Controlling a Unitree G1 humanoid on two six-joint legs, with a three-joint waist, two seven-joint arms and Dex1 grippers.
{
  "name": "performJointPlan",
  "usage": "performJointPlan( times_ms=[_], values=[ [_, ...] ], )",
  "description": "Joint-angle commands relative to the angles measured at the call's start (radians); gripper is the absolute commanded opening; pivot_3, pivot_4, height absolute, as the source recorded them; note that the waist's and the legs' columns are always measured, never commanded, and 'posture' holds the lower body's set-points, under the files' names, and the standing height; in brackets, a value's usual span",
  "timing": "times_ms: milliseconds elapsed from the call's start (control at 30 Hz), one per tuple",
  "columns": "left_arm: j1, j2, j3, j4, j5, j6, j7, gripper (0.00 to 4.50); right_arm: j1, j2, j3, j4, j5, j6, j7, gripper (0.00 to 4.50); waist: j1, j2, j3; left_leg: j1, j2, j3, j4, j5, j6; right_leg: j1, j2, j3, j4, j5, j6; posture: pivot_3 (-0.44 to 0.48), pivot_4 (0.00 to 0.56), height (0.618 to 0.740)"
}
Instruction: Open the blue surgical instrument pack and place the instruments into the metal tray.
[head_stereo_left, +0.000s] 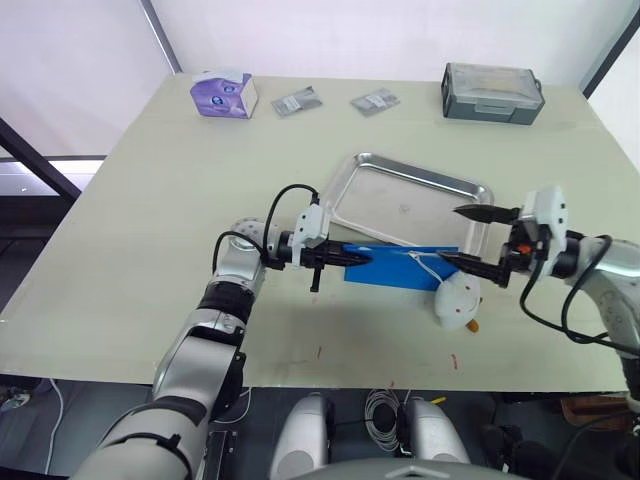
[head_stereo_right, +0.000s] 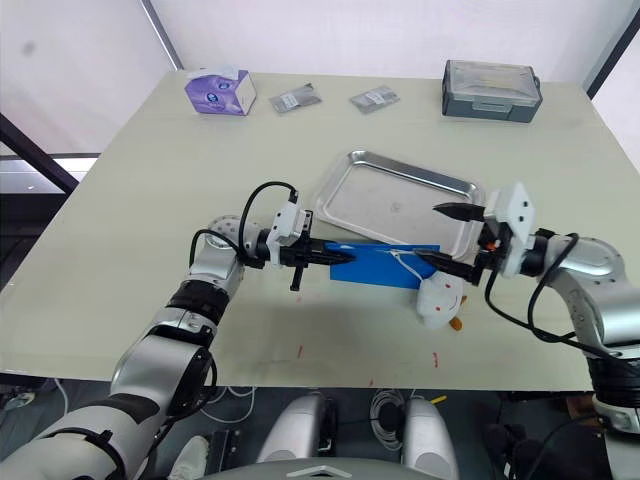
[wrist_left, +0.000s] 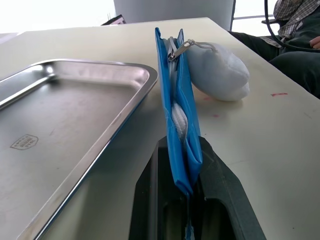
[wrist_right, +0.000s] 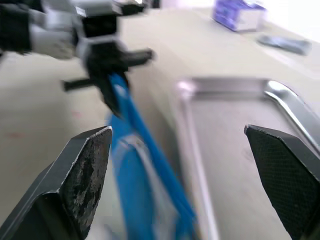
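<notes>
Standing on edge on the table (head_stereo_left: 150, 200), the blue surgical instrument pack (head_stereo_left: 400, 267) sits just beside the near rim of the metal tray (head_stereo_left: 405, 195), running lengthwise between the two grippers. Left wrist view shows the pack (wrist_left: 176, 115) upright and thin, zipper pull at its far top end, a bit of white lining bulging out along the upper edge; no instruments can be made out. Left gripper (head_stereo_left: 340, 258) is pinched closed on the pack's left end, black fingers (wrist_left: 220, 200) pressed to either side of the blue fabric. Right gripper (head_stereo_left: 470, 238) is at the pack's right end, fingers spread wide apart, one finger (head_stereo_left: 478, 212) over the tray's near right corner, the other down by the zipper pull; holding nothing. Right wrist view confirms the wide gap, pack and tray edge seen between the fingers (wrist_right: 82, 175). White rounded object (head_stereo_left: 458, 302) with a small orange bit lies on the table touching or just beside the pack's right end, below the right gripper. Tray looks bare inside. Far side of table: grey lidded box (head_stereo_left: 492, 92) at the right, purple-and-white tissue box (head_stereo_left: 223, 93) at the left, two small grey packets (head_stereo_left: 296, 101) (head_stereo_left: 374, 101) between them, all well apart from the tray. Person's legs and checked sleeve (wrist_left: 295, 20) beyond the table edge in left wrist view.
</notes>
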Motion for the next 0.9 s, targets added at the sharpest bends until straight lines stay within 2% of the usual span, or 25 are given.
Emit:
performJointPlan(
  times_ms=[33, 233, 567, 667, 900],
  values=[
    [0.021, 0.000, -0.009, -0.021, 0.011, 0.003, -0.016, 0.00, 0.020, -0.035, -0.012, 0.088, -0.051, -0.083, 0.055, 4.44, 0.001, 0.000, 0.000, 0.000, 0.000, 0.000, 0.000, 0.000, 0.000, 0.000, 0.000, 0.000, 0.000, 0.000, 0.000, 0.000, 0.150, 0.727],
    [0.029, -0.005, -0.001, -0.053, -0.007, 0.015, -0.014, 0.00, 0.028, -0.027, 0.005, 0.153, -0.068, -0.145, 0.118, 4.44, 0.000, 0.000, 0.000, 0.000, 0.000, 0.000, 0.000, 0.001, -0.001, 0.000, 0.000, 0.000, 0.000, 0.000, 0.000, 0.000, 0.150, 0.727],
    [0.052, -0.004, 0.006, -0.103, -0.016, 0.041, -0.012, 0.00, 0.018, -0.014, 0.020, 0.136, -0.037, -0.119, 0.172, 4.44, 0.001, 0.000, 0.000, 0.000, 0.000, 0.000, 0.000, 0.001, -0.001, 0.000, 0.000, 0.000, 0.000, 0.000, 0.000, 0.000, 0.150, 0.727],
    [0.059, -0.013, 0.001, -0.126, -0.019, 0.047, -0.012, 0.00, -0.038, 0.012, 0.071, 0.211, -0.101, -0.167, 0.169, 4.44, 0.000, 0.000, 0.000, 0.000, 0.000, 0.000, 0.000, 0.001, -0.001, 0.000, 0.000, 0.000, 0.000, 0.000, 0.000, 0.000, 0.150, 0.727],
    [0.079, -0.014, 0.004, -0.164, -0.026, 0.056, -0.008, 0.00, -0.081, 0.003, 0.079, 0.281, -0.127, -0.207, 0.210, 4.44, 0.002, 0.000, 0.000, 0.000, 0.000, 0.001, 0.000, 0.001, -0.001, 0.000, -0.001, 0.000, -0.001, 0.000, 0.000, 0.000, 0.150, 0.727]
  ],
)
